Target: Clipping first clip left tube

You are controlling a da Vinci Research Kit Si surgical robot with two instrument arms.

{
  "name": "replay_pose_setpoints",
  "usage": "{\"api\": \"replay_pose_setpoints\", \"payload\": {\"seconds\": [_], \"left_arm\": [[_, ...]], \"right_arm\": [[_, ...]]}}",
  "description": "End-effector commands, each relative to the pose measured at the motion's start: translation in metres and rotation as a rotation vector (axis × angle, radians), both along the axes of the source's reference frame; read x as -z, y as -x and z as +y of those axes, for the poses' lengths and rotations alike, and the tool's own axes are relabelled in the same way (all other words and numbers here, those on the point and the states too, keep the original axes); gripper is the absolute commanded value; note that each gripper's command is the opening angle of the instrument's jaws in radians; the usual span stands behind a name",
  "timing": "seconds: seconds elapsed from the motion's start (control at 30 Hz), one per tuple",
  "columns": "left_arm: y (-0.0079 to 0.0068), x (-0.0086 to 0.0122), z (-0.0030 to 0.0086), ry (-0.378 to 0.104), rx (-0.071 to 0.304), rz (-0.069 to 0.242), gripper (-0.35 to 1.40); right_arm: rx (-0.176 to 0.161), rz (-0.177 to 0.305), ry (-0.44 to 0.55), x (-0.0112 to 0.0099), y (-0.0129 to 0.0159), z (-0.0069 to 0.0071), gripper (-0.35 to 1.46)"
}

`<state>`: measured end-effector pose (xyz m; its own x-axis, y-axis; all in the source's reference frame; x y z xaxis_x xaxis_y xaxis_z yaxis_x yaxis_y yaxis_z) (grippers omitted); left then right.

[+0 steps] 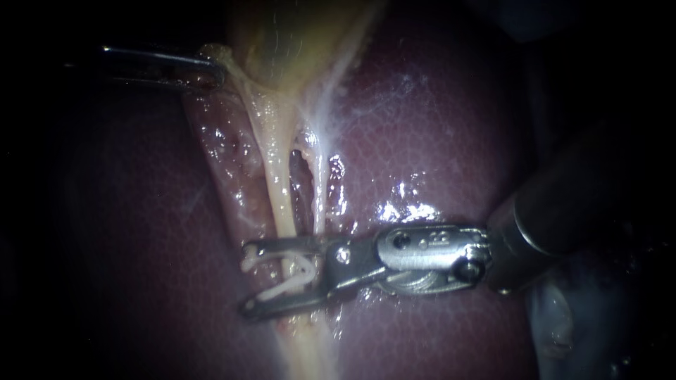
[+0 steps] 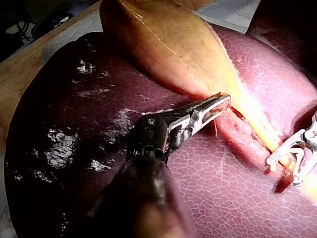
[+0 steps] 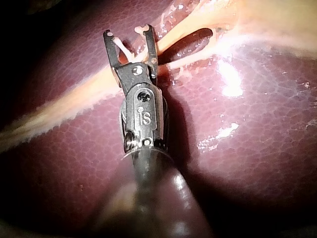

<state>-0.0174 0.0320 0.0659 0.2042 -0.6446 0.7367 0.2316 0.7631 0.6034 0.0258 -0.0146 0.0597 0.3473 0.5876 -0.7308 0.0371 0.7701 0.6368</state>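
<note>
The dark liver lies beneath and on both sides of the left tube, the pale cord I steer by. The yellow gallbladder sits at that tube's upper end, where the tube widens into it. My right instrument lies across the left tube far down from the gallbladder, both jaws on the near side. My left instrument is beside the tube's upper end, jaws clenched on the gallbladder's edge. The white clip, unclosed, is gripped in the spread right jaws, a leg against each, the left tube running behind both legs.
</note>
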Motion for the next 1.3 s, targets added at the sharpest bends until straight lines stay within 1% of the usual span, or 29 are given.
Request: {"api": "replay_pose_setpoints", "payload": {"seconds": [0.03, 0.13, 0.37, 0.4, 0.5, 0.53, 0.7, 0.87, 1.03, 1.2, 1.3], "left_arm": [[0.0000, -0.0001, 0.0000, 0.000, 0.000, 0.000, -0.35], [-0.0001, -0.0001, 0.0000, 0.000, -0.001, 0.000, -0.35], [-0.0004, -0.0002, 0.0000, 0.000, -0.003, -0.002, -0.35], [-0.0005, -0.0002, 0.0000, 0.000, -0.003, -0.002, -0.35], [-0.0005, -0.0002, 0.0000, 0.000, -0.003, -0.002, -0.35], [-0.0005, -0.0002, 0.0000, 0.000, -0.003, -0.002, -0.35], [-0.0005, -0.0002, 0.0000, 0.000, -0.003, -0.002, -0.35], [-0.0006, -0.0002, 0.0000, 0.000, -0.004, -0.002, -0.35], [-0.0007, -0.0002, 0.0000, 0.000, -0.004, -0.002, -0.35], [-0.0007, -0.0002, 0.0000, 0.000, -0.004, -0.002, -0.35], [-0.0007, -0.0002, 0.0000, 0.000, -0.004, -0.002, -0.35]], "right_arm": [[0.001, 0.001, -0.001, 0.0002, 0.0000, 0.0000, 0.48], [0.004, 0.003, -0.003, 0.0011, 0.0003, 0.0000, 0.48], [0.011, 0.007, -0.025, 0.0039, 0.0018, 0.0001, 0.48], [0.014, 0.009, -0.028, 0.0041, 0.0021, 0.0002, 0.48], [0.009, 0.006, -0.034, 0.0046, 0.0034, 0.0005, 0.48], [0.004, 0.004, -0.033, 0.0048, 0.0039, 0.0007, 0.48], [0.005, 0.005, -0.040, 0.0052, 0.0052, 0.0015, 0.48], [0.002, 0.003, -0.051, 0.0046, 0.0061, 0.0017, 0.48], [-0.004, -0.003, -0.064, 0.0033, 0.0064, 0.0020, 0.48], [-0.015, -0.014, -0.083, 0.0013, 0.0065, 0.0018, 0.48], [-0.014, -0.015, -0.097, 0.0000, 0.0064, 0.0017, 0.48]]}}
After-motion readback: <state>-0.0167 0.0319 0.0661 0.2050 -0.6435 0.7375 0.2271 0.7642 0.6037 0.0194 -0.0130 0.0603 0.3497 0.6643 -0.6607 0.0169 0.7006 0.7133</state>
